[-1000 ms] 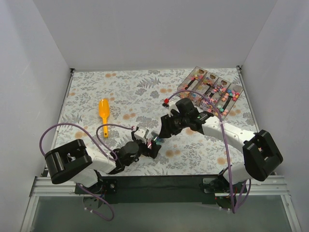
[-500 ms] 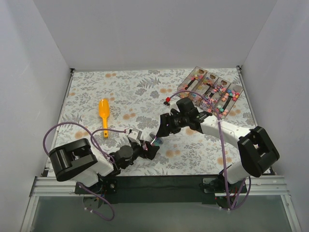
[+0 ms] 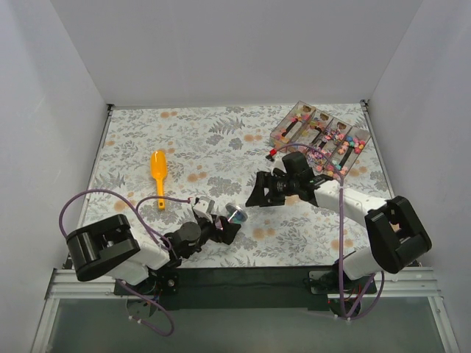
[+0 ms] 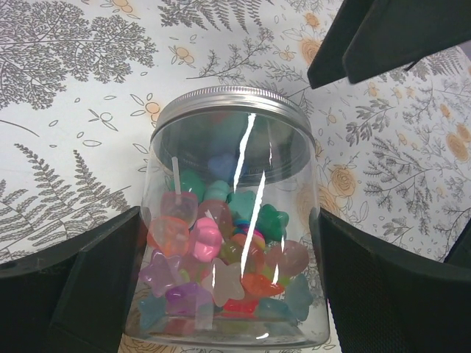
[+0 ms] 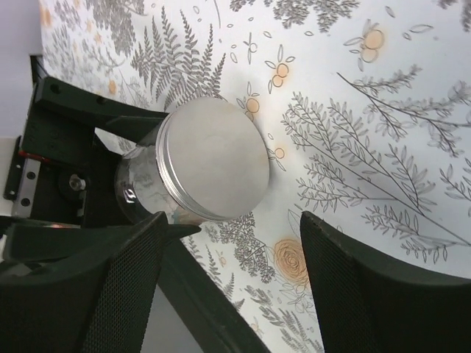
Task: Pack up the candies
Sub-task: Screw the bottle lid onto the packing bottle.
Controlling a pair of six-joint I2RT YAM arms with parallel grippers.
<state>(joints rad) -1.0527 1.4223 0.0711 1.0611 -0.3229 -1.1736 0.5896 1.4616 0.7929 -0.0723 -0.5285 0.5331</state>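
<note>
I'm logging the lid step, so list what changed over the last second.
The right pincer has opened and come off the silver lid, staying close beside the jar. The left pincer stays clamped on the jar, now closed with the candies inside. The orange scoop and the tray have not moved.

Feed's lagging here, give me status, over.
Left gripper clamped on lidded jar, candies inside. Right gripper open, clear of jar. Nothing in the way.
</note>
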